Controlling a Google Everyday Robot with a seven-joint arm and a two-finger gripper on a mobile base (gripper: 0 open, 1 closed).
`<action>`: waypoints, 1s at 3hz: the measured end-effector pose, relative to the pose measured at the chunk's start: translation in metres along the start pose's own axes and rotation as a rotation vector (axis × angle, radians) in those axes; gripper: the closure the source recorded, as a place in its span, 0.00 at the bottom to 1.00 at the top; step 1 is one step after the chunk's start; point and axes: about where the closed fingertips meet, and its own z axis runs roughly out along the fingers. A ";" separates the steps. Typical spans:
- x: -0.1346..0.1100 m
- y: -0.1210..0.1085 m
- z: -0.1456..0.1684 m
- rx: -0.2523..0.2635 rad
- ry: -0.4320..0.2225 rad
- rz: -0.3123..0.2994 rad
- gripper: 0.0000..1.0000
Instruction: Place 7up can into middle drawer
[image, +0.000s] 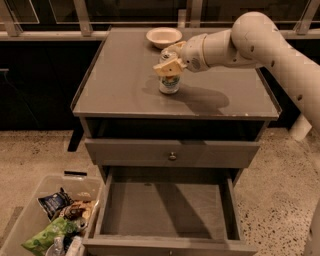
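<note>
- The 7up can (169, 80) stands on the grey tabletop (120, 85), a little in front of the middle.
- The end effector (170, 61) is at the top of the 7up can. Its cream tip crosses the front of the can's upper part, so the can's body shows just below it.
- Whether the end effector is clamped on the 7up can or only set around it cannot be told.
- The 7up can is upright, with its long axis vertical. Its top points up into the end effector and its base rests flat on the tabletop.
- The robot arm (260, 40) reaches the 7up can from the right, running nearly level above the tabletop.
- A cream bowl (164, 36) sits behind the 7up can, near the back edge and apart from it.
- Below and in front of the 7up can, the drawer with a round knob (172, 156) is pushed in.
- Further below the 7up can, the middle drawer (160, 210) is pulled out, its flat floor bare.
- Down and left of the 7up can, on the speckled floor, a clear bin (35, 210) holds snack bags (55, 222).
</note>
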 end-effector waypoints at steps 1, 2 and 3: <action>0.000 0.000 0.000 0.000 0.000 0.000 1.00; 0.002 0.007 -0.006 -0.009 -0.004 -0.006 1.00; 0.008 0.029 -0.030 -0.025 -0.013 -0.030 1.00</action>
